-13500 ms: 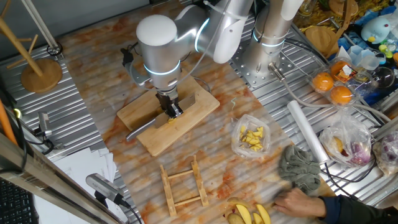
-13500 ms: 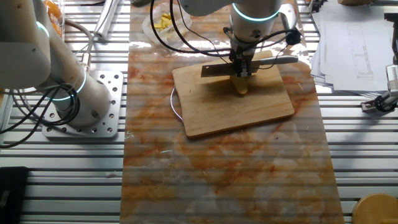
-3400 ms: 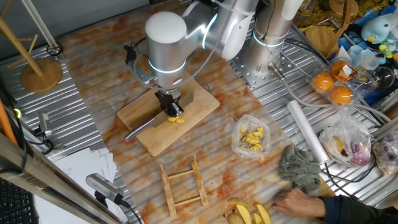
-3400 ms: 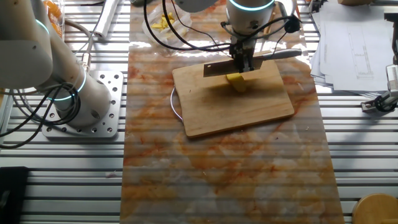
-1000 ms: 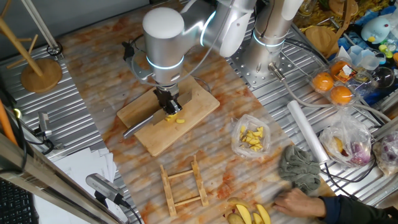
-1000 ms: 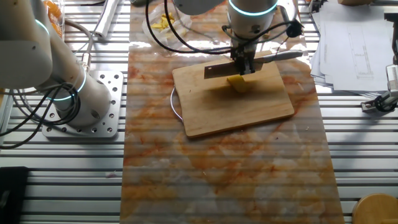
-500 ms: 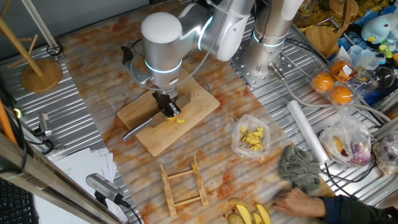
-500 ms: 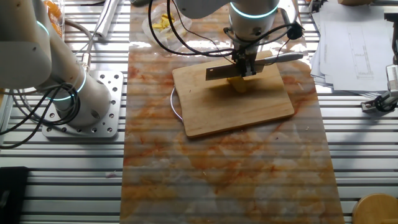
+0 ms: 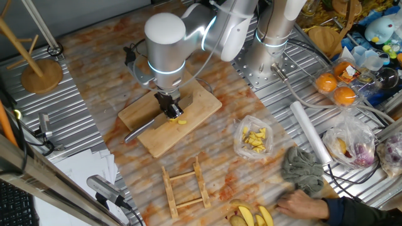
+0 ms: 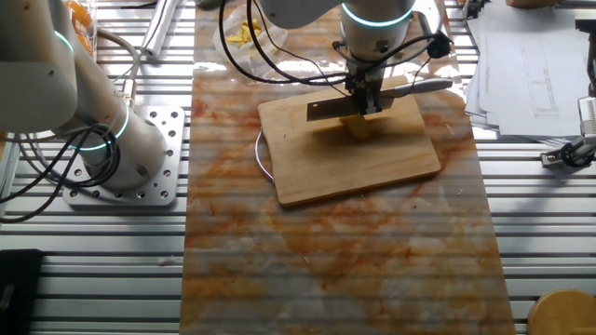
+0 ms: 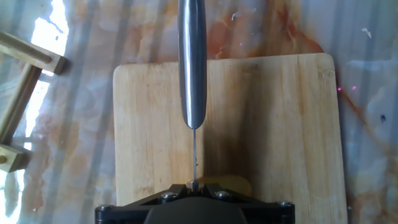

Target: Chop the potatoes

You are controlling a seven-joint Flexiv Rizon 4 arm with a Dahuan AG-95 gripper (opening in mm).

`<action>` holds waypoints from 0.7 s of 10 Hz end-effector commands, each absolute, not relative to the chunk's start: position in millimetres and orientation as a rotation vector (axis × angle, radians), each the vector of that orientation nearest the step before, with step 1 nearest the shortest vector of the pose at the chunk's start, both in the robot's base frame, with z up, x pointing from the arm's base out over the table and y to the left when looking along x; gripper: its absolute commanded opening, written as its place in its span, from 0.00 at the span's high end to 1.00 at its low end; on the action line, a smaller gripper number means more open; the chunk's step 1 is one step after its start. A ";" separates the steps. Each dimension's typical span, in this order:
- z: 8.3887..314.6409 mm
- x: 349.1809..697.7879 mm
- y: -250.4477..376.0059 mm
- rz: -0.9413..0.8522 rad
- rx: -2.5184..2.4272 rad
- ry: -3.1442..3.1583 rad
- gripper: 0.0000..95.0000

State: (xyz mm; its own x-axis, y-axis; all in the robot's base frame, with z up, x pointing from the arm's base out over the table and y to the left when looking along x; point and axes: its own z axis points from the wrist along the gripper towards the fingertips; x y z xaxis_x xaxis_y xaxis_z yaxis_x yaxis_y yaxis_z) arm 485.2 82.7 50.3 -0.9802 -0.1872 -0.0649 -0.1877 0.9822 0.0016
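Observation:
On the wooden cutting board lie the potatoes, a few short yellow pieces just beside my gripper. The gripper is shut on a knife, blade edge down over the board. The other fixed view has the blade flat-on, the steel handle sticking out right, and a yellow potato piece under my gripper. In the hand view the handle runs away from my gripper, and a potato piece peeks out at its right.
A clear tub of yellow chunks lies right of the board. A wooden rack is nearer the front. A person's hand, a grey cloth, a white roll and yellow wedges are at the front right.
The gripper and knife have shifted only slightly over the board in the last second. The cut potato pieces lie where they were.

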 end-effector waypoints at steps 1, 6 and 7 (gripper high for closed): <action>47.9 484.8 81.7 -0.001 -0.297 3.068 1.00; 34.8 485.8 82.0 -0.008 -0.291 3.058 1.00; 30.6 486.1 82.3 -0.007 -0.288 3.053 1.00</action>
State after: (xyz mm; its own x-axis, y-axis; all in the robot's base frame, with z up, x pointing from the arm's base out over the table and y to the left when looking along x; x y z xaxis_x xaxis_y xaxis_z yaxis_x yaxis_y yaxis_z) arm 485.3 83.5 46.7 -0.9793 -0.1893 -0.0712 -0.1895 0.9819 -0.0037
